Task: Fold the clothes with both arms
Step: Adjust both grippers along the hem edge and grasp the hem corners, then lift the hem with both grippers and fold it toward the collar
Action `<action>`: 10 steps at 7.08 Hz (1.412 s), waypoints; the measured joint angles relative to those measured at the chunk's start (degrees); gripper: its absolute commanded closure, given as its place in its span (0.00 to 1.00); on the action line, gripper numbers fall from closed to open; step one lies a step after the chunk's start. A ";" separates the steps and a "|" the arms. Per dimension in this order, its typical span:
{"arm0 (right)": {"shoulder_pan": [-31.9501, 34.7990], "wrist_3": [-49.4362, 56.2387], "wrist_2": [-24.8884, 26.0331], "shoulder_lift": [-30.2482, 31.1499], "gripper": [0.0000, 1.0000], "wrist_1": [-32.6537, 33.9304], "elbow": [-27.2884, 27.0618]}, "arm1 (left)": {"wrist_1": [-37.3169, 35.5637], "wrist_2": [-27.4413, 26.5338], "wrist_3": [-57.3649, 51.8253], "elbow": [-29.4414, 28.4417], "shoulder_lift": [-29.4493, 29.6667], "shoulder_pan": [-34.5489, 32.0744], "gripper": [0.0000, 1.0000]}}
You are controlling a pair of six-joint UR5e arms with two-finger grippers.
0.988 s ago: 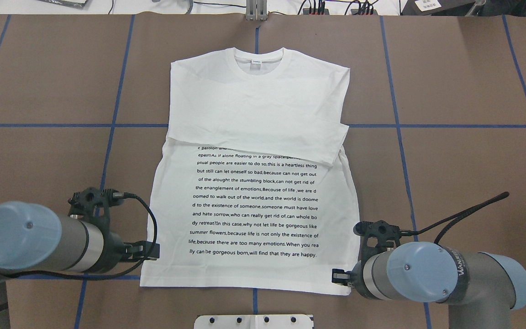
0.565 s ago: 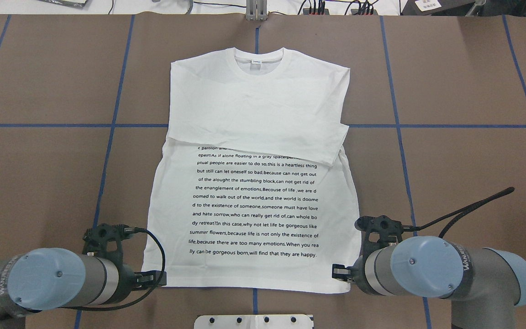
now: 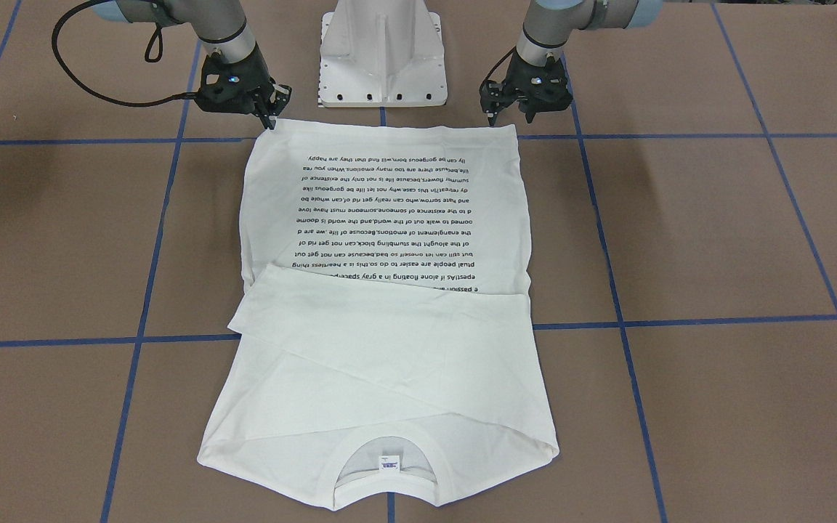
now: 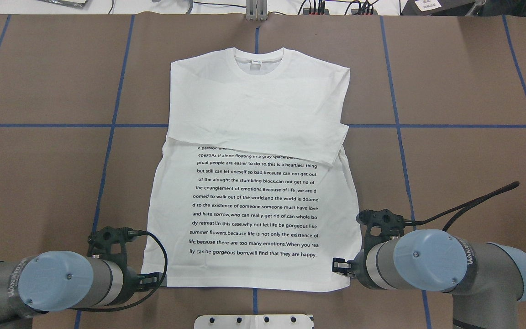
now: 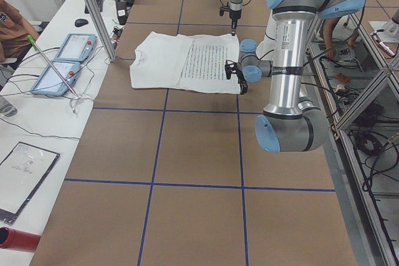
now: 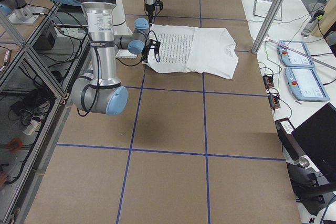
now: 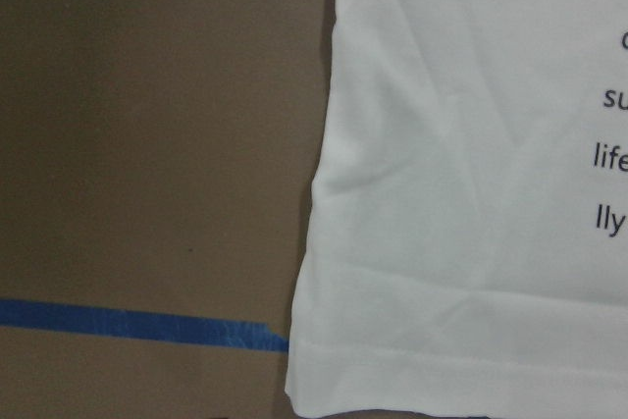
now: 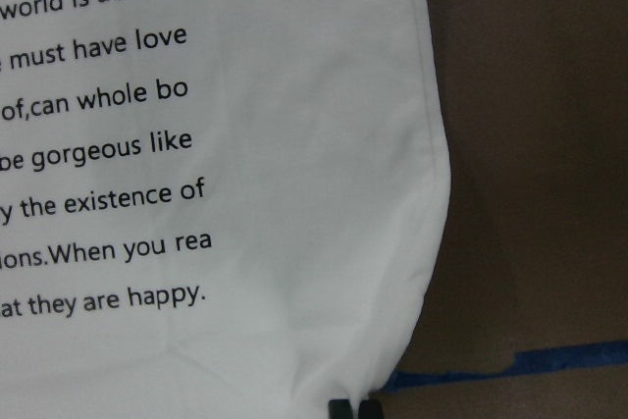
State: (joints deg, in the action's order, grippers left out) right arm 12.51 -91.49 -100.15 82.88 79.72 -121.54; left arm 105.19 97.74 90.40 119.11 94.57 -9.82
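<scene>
The white shirt (image 4: 254, 105) lies flat on the brown table, collar far from me, with its sleeves folded across the chest and the black text facing up. It also shows in the front view (image 3: 389, 363). My left gripper (image 4: 155, 279) hangs at the shirt's near left hem corner (image 7: 304, 394). No fingertips show in the left wrist view, so the jaws stand apart. My right gripper (image 4: 336, 267) is at the near right hem corner. Its fingertips (image 8: 340, 407) are pressed together on the hem edge. Both grippers show in the front view, left (image 3: 492, 120) and right (image 3: 272, 120).
The white pedestal base (image 3: 382, 58) stands just behind the shirt's hem between the arms. Blue tape lines (image 4: 107, 125) grid the brown table. A side desk with tablets (image 5: 62, 60) and an aluminium post (image 5: 93, 10) lie beyond the collar end.
My left arm swung back towards me, taking its gripper from the shirt's left edge to the near left hem corner. My right gripper shifted slightly forward, and the hem corner shifted with it.
</scene>
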 measured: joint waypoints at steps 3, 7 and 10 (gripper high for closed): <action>0.45 0.06 -0.17 0.00 1.00 0.00 -0.25 | -0.13 -0.11 -2.13 -0.84 0.02 -0.79 0.19; 0.61 0.06 -0.18 0.00 1.00 0.00 -0.29 | 0.04 -0.09 -3.80 -2.81 1.34 -1.32 0.21; 0.82 0.09 -0.22 0.01 1.00 0.00 -0.30 | 0.02 -0.09 -3.83 -3.56 2.24 -1.54 0.44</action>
State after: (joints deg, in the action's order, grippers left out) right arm 13.32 -91.41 -100.36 82.89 79.72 -121.84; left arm 105.21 97.65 86.57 115.54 96.81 -11.36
